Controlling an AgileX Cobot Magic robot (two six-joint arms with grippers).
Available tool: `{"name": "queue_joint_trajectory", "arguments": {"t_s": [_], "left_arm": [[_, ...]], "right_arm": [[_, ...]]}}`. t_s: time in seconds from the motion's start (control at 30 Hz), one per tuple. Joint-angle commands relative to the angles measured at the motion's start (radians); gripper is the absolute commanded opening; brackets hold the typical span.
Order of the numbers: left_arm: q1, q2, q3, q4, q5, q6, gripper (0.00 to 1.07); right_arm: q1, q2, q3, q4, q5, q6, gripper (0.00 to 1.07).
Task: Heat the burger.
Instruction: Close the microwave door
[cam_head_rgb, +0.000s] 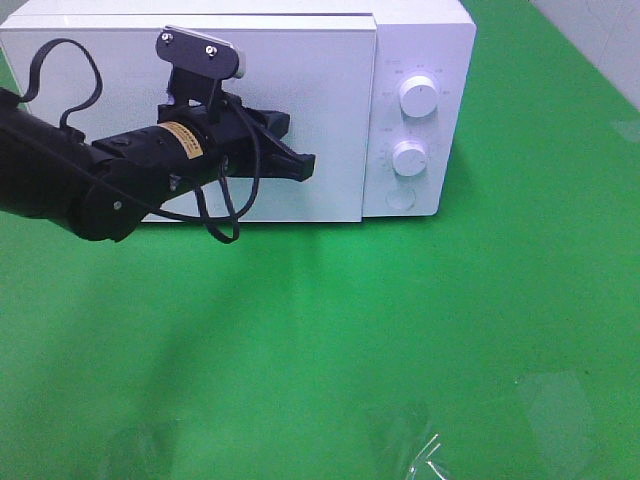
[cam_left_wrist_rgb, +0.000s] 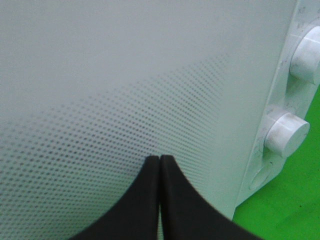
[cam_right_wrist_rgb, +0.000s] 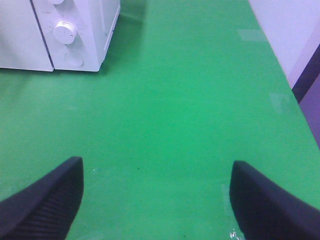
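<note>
The left arm (cam_head_rgb: 60, 185) was extended from the left edge of the exterior high view, reaching level across the front of the white microwave (cam_head_rgb: 420, 30). Its forearm was held nearly horizontal above the green table (cam_head_rgb: 350, 330), with a black cable (cam_head_rgb: 225, 215) looped beneath the wrist and the wrist camera (cam_head_rgb: 200, 52) mounted on top. The left gripper (cam_head_rgb: 303, 166) was pointed at the closed microwave door (cam_head_rgb: 320, 90), towards the side of the door nearest the control panel. In the left wrist view the left gripper (cam_left_wrist_rgb: 159, 159) was seen with its two black fingers pressed flat together, nothing being held between them, and the tips were set close against the dotted window of the door (cam_left_wrist_rgb: 125, 125); whether contact was made could not be told. The upper knob (cam_head_rgb: 417, 96), the lower knob (cam_head_rgb: 410, 157) and the round button (cam_head_rgb: 400, 198) were left clear of the fingers.

The right gripper (cam_right_wrist_rgb: 157, 167) was seen only in its own wrist view. It was held above bare green table (cam_right_wrist_rgb: 175, 110), well apart from the microwave (cam_right_wrist_rgb: 95, 30), angled down at the surface. Its fingers (cam_right_wrist_rgb: 47, 200) were spread wide and nothing was gripped.

The burger could not be seen in any view.
</note>
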Motion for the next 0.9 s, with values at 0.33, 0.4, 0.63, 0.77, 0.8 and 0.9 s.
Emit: {"name": "queue_joint_trajectory", "arguments": {"t_s": [0.33, 0.4, 0.63, 0.77, 0.8, 0.9], "left_arm": [[0.019, 0.056, -0.121, -0.115, -0.023, 0.020, 0.00], [0.008, 0.044, -0.112, -0.105, 0.020, 0.020, 0.00], [-0.037, -0.007, -0.052, -0.105, 0.094, 0.019, 0.01], [-0.063, -0.057, 0.006, -0.105, 0.150, 0.020, 0.14], [-0.068, -0.068, 0.023, -0.105, 0.163, 0.020, 0.28], [-0.080, -0.097, 0.052, -0.105, 0.197, 0.016, 0.48]], "right_arm": [[-0.008, -0.023, 0.002, -0.002, -0.001, 0.010, 0.76], [-0.008, -0.023, 0.002, -0.002, -0.001, 0.010, 0.76], [-0.008, -0.023, 0.002, -0.002, -0.001, 0.010, 0.76], [-0.008, -0.023, 0.002, -0.002, -0.001, 0.010, 0.76], [-0.008, -0.023, 0.002, -0.002, -0.001, 0.010, 0.76], [-0.008, -0.023, 0.002, -0.002, -0.001, 0.010, 0.76]]}}
